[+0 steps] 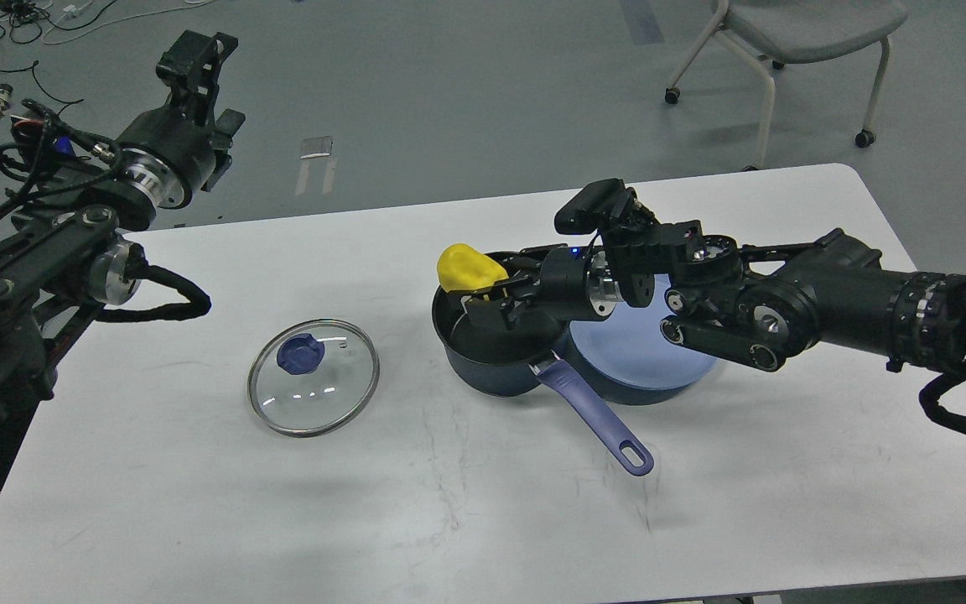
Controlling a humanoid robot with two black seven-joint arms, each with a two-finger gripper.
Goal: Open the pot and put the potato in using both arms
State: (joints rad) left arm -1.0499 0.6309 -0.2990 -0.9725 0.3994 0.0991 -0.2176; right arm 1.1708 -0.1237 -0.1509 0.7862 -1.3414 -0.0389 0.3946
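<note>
The dark navy pot [491, 369] stands open at the table's middle, its lavender handle [592, 415] pointing toward the front right. My right gripper [483, 295] reaches in from the right, opening to let go of the yellow potato [468, 267] above the pot's far left rim. The glass lid [314, 377] with its blue knob lies flat on the table, left of the pot. My left gripper [196, 57] is raised off the table at the far left, away from everything; its fingers cannot be told apart.
A flat blue plate [646, 369] lies right of the pot, partly under my right arm. A grey chair [793, 33] stands on the floor behind the white table [449, 520]. Cables lie on the floor at the back left.
</note>
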